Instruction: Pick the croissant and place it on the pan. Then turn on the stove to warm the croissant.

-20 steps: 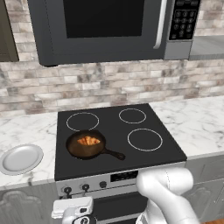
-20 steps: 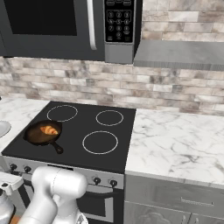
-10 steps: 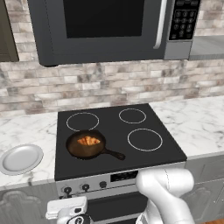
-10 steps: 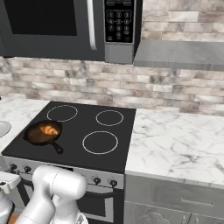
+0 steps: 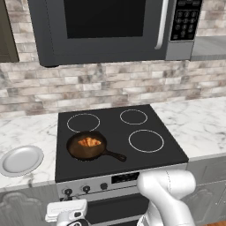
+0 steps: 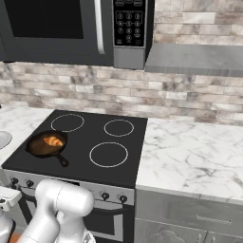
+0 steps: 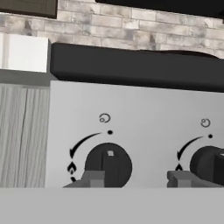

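We note the stove (image 5: 119, 145), black glass top with four white ring burners, set between marble counter (image 5: 198, 123) runs. The pan (image 5: 88, 148) sits on the front-left burner, handle pointing toward the stove's front edge. On the counter left of the stove, near its front edge, lies a pale grey plate (image 5: 21, 160).

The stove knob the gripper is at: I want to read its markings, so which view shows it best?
The hand view: the knob fills the frame, arrow and flame marks legible. In the left base view it is a small dot; the right base view shows tiny knobs too.
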